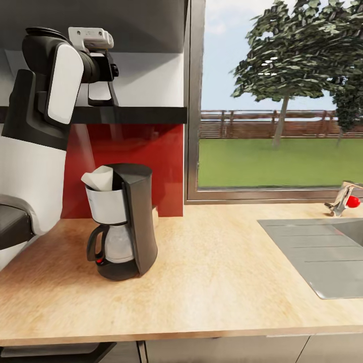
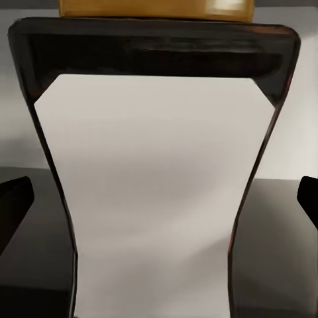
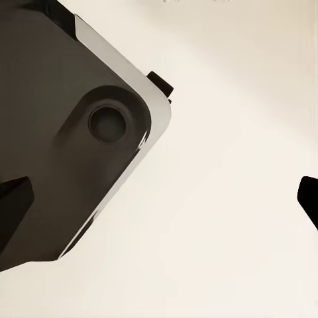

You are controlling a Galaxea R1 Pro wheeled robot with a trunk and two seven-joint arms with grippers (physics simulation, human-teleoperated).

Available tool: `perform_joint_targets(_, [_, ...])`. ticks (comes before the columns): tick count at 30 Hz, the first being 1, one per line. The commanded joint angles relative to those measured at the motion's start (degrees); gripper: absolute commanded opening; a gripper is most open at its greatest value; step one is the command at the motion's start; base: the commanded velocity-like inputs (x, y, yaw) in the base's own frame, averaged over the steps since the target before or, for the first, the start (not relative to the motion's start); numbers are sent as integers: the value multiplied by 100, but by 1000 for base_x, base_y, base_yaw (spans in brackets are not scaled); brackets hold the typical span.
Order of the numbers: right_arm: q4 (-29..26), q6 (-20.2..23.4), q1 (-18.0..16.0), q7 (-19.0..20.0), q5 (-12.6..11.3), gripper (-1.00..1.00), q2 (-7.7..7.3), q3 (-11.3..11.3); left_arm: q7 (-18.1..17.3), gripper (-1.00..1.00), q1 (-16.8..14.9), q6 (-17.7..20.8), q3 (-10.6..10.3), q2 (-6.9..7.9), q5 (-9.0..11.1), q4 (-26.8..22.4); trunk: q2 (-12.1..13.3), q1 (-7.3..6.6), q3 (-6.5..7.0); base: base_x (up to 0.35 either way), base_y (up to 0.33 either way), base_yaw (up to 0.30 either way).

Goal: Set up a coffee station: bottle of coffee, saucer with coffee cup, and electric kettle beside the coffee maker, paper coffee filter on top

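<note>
Worktop (image 1: 212, 282) of light wood runs across the kitchen, with a sink (image 1: 322, 252) set in at the right and a window (image 1: 277, 101) behind. Toward the left stands the coffee maker (image 1: 123, 222), upright, a white paper coffee filter (image 1: 100, 178) resting in its top. Above it, the left arm reaches up to a dark shelf (image 1: 146, 115), and its gripper (image 2: 159, 199) has its fingers (image 2: 14, 199) spread wide either side of the bottle of coffee (image 2: 156, 185), apart from it. The bottle stands upright on the shelf, yellow cap uppermost. The right gripper (image 3: 159, 199) also has its fingers parted, holding nothing.
</note>
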Motion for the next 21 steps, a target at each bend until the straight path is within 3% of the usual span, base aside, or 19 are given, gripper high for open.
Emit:
perform_joint_targets(1, [21, -39, -10, 22, -18, 100, 3, 23, 59, 100, -7, 11, -18, 8, 59, -2, -5, 2, -8, 72, 0, 0])
perform_joint_targets(21, [21, -39, -10, 22, -20, 100, 3, 23, 59, 100, -7, 11, -15, 13, 59, 137, -5, 2, -8, 8, 0, 0])
